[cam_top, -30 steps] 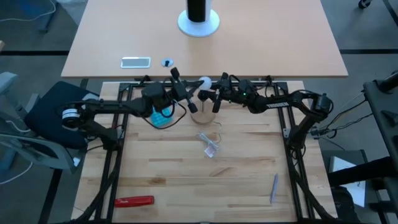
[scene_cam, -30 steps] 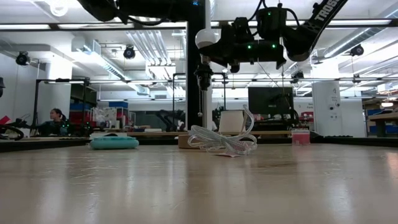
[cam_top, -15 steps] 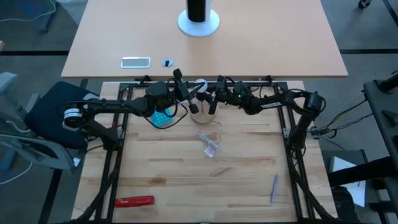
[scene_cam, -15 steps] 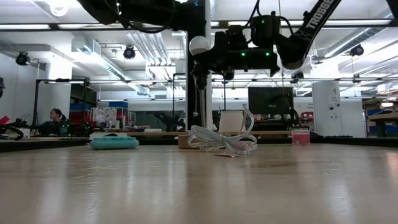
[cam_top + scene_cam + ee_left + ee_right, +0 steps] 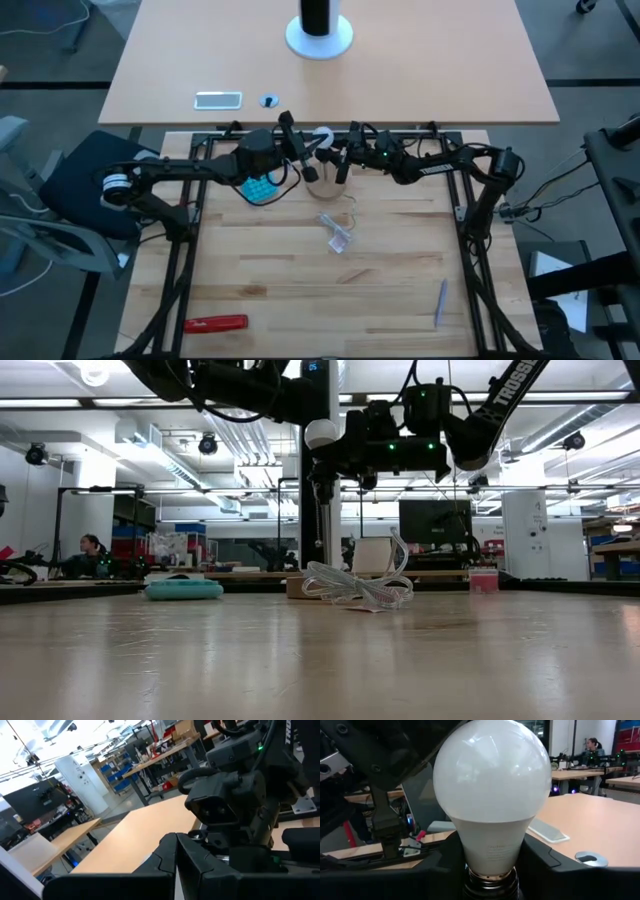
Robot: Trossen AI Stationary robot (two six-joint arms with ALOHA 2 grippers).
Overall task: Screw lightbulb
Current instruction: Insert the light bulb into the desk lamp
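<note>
My right fingers (image 5: pixel 490 885) pinch the lightbulb (image 5: pixel 492 795) by its base, globe outward, for threading; my left fingers (image 5: pixel 290 135) are shut.

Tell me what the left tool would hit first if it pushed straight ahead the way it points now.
Most likely the right tool holding the lightbulb: in the high view the left tool points right at them, close by. Depth between them is unclear.
</note>
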